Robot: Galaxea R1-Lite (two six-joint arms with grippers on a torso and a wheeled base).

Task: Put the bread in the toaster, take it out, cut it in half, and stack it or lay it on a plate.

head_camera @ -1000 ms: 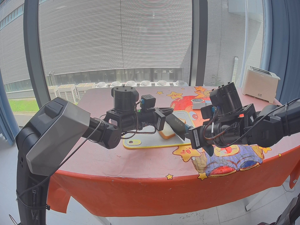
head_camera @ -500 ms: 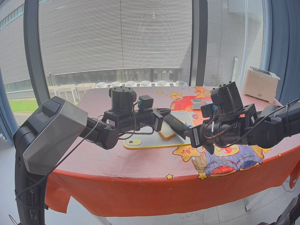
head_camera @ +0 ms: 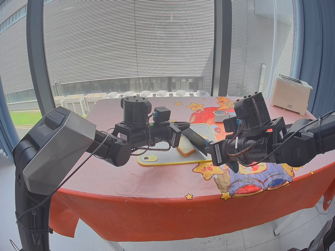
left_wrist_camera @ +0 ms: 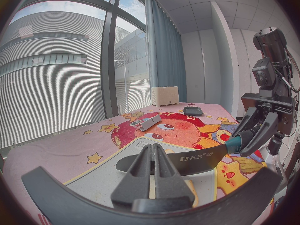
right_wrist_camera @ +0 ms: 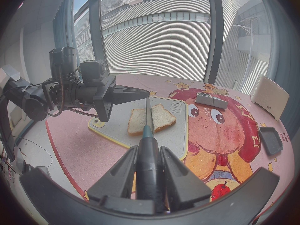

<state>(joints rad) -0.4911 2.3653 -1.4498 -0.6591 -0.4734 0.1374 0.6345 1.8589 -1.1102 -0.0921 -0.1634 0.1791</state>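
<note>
Mid-frame, the right hand point(right_wrist_camera: 148, 149) pinches the knife point(left_wrist_camera: 193, 160), blade across the bread point(right_wrist_camera: 161, 117) on the cutting board point(right_wrist_camera: 175, 138), the left hand point(right_wrist_camera: 145, 94) pressed together just above.

Tall dark-framed window point(head_camera: 221, 39), daylit | grey louvred building point(head_camera: 104, 46) outside | blue curtain point(left_wrist_camera: 165, 47) | white wall point(left_wrist_camera: 203, 66) | white panelled ceiling point(left_wrist_camera: 193, 3) | pale tiled floor point(head_camera: 265, 234) | rectangular table point(head_camera: 146, 185) under pink cartoon cloth

Black jointed arms; left arm point(head_camera: 59, 150) in grey angular shell. Cylindrical black wrist motors point(head_camera: 135, 108), loose black cables point(head_camera: 75, 173), white label strip point(head_camera: 218, 153) on right arm point(head_camera: 303, 140). Left claw point(left_wrist_camera: 153, 146), right claw point(right_wrist_camera: 148, 148): black wedge fingers.
</note>
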